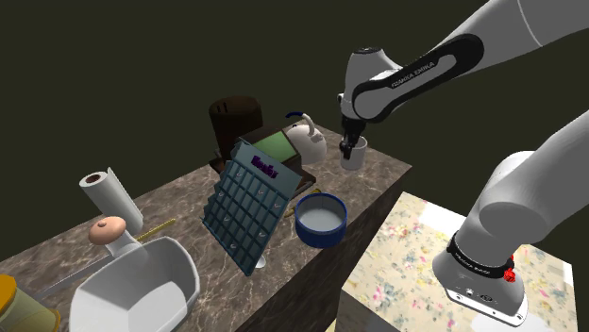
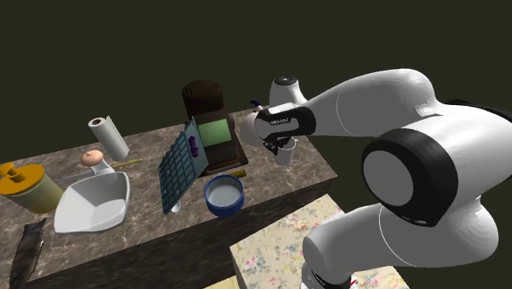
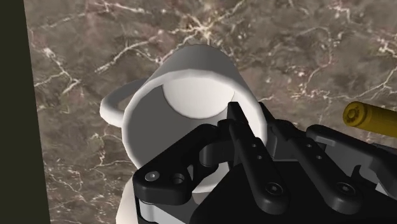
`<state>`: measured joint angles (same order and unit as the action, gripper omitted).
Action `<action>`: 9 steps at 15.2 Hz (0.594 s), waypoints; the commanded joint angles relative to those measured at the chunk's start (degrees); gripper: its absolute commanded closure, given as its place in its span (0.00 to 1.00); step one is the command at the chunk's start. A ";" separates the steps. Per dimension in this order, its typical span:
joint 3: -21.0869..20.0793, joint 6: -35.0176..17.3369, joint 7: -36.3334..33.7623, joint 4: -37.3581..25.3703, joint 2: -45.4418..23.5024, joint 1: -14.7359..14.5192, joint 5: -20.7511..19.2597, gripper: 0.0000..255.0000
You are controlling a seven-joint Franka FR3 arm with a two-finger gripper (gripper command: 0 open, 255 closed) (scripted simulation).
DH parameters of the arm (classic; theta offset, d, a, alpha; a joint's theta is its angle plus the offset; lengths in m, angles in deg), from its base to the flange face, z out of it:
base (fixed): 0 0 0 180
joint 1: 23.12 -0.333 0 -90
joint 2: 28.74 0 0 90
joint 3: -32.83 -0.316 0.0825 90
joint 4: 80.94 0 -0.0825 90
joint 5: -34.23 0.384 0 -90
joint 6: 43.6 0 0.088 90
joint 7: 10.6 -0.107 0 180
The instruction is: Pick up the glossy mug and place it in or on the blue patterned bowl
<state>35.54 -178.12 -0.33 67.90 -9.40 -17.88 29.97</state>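
White mug (image 3: 191, 108), smooth, round-rimmed, over veined marble (image 3: 299, 44).

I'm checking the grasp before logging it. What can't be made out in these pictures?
Wrist view: the gripper covers the white mug's near rim and the wall below it.
Second exterior view: the arm hides the mug's top.
Shoulder view: the yellow container is cut off by the left edge.

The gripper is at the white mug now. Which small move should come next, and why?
Probably a short straight lift. The gripper seems closed on the white mug at its rim, one finger inside, and the mug looks close to the counter; the blue bowl stands apart.
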 commanded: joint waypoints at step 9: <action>-0.14 9.00 0.40 -4.45 4.53 -0.11 0.32 1.00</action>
<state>35.46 -170.24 0.07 64.08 -5.35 -17.95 30.25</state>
